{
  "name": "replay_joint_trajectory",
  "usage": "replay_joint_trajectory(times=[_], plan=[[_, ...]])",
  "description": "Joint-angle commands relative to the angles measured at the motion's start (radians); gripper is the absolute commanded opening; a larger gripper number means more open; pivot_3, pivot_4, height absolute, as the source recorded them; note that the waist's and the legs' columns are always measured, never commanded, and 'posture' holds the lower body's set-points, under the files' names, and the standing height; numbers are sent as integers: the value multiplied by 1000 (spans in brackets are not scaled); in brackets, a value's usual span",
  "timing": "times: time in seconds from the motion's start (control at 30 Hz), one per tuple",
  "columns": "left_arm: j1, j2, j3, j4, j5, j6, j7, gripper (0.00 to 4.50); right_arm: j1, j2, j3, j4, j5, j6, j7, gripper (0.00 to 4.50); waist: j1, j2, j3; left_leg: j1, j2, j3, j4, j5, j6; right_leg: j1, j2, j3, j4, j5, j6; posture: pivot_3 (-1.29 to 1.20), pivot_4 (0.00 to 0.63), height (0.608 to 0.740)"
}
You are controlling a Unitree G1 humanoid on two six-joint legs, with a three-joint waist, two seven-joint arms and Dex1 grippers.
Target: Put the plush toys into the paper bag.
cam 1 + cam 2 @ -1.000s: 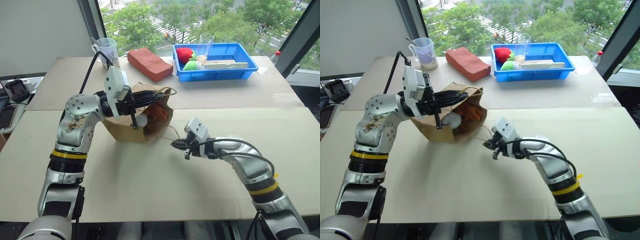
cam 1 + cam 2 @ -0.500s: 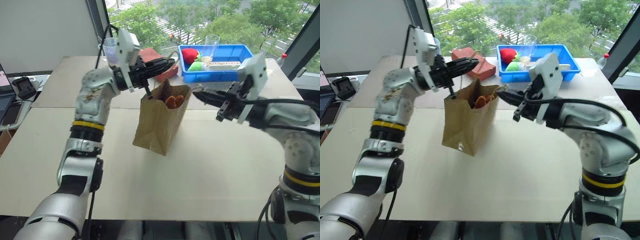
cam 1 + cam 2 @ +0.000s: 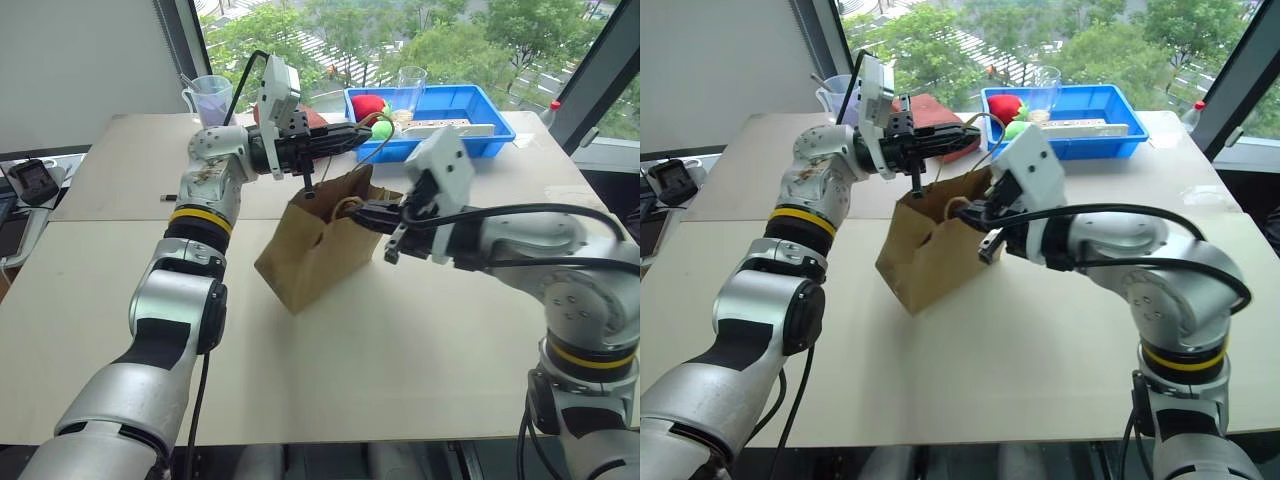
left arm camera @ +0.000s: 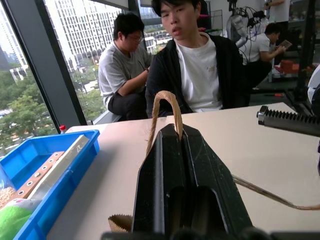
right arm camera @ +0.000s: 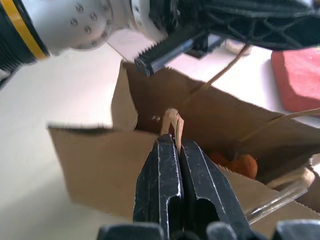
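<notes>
Paper bag (image 3: 315,245) hangs tilted between both grippers, base near the table (image 3: 330,370). L gripper (image 4: 172,131) closed on one cord handle (image 4: 161,107), bag mouth just below it. R gripper (image 5: 174,141) clamped on the other handle loop (image 5: 172,119). Reddish-brown plush toy (image 5: 235,163) lies inside bag, beyond R fingertips. White toy: cannot tell. Blue tray (image 3: 480,135) behind the grippers.

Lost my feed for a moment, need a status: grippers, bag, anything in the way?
Left gripper shut on one handle, right gripper shut on the other. Paper bag held up between them, tilted, orange-brown plush inside. Nothing in the way.
</notes>
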Motion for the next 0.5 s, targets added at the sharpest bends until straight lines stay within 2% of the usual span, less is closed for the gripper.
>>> replay_joint_trajectory(times=[0.03, 0.2, 0.33, 0.37, 0.43, 0.5], plan=[[76, 64, -25, -105, 30, 28, -59, 0, -34, 22, 66, 96, -98, -130, 3, 32, -4, 0, 0, 1, 0, 0, 0, 0, 0, 0, 0, 0, 0, 0, 0, 0, 150, 740], [253, 130, -3, -424, -27, 193, -9, 0, -46, 19, 111, 175, -153, -236, 75, 32, -5, 0, 0, -1, 0, 0, -1, 0, 0, -2, 0, 0, 1, 0, 0, 0, 150, 740], [340, 160, 32, -605, -50, 287, 97, 0, -60, 4, 119, 199, -160, -277, 152, 32, -2, 0, 0, -2, 0, -1, -1, 3, -6, -2, 0, -1, 0, 0, 0, 0, 150, 740], [352, 166, 42, -635, -54, 300, 122, 466, -66, 4, 118, 207, -162, -283, 165, 0, -2, 0, 0, -1, 0, -1, -1, 3, -6, -2, 0, -1, 0, 0, 0, 0, 150, 740], [372, 182, 62, -699, -78, 350, 159, 951, -83, 7, 115, 227, -160, -292, 197, 657, -2, 0, 0, -1, 0, -1, -1, 3, -5, -1, 0, -1, 0, 0, 0, 0, 150, 740], [397, 209, 85, -783, -114, 418, 186, 1851, -106, -1, 124, 250, -171, -317, 239, 1288, -4, 0, 0, -1, 0, -1, -1, 2, -3, -2, 0, 0, 0, 0, 0, 0, 150, 740]])
